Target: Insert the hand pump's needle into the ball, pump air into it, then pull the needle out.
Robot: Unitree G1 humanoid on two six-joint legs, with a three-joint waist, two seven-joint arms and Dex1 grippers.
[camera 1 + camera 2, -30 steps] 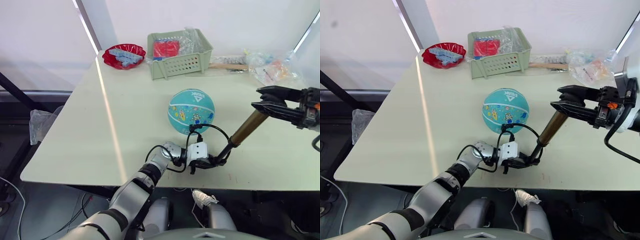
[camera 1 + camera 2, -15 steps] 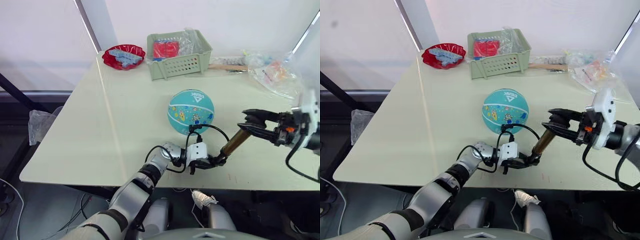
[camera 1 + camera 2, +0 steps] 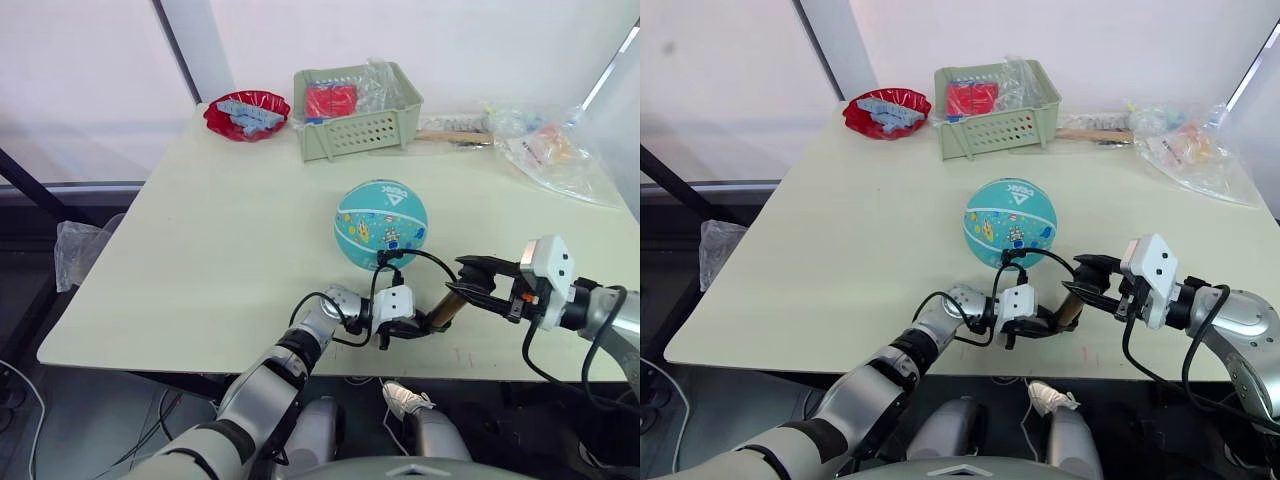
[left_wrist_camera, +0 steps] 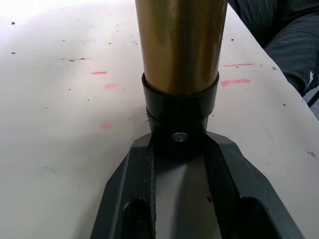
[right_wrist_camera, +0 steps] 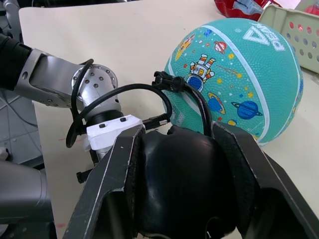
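Both claws on hand pump (image 3: pixel 441 312), ball (image 3: pixel 381 223) just beyond

A pale table (image 3: pixel 230 230) carries several items along its far edge. A red bowl (image 3: pixel 246 112) holding light-blue pieces sits at the far left corner. Beside it stands a green perforated basket (image 3: pixel 358 128) containing a red package and clear plastic. Farther right lie crumpled clear plastic bags (image 3: pixel 550 145).

A plain test room — pale table (image 3: pixel 230 230), green basket (image 3: pixel 357 110), red bowl (image 3: pixel 246 111), bagged clutter (image 3: pixel 555 145).
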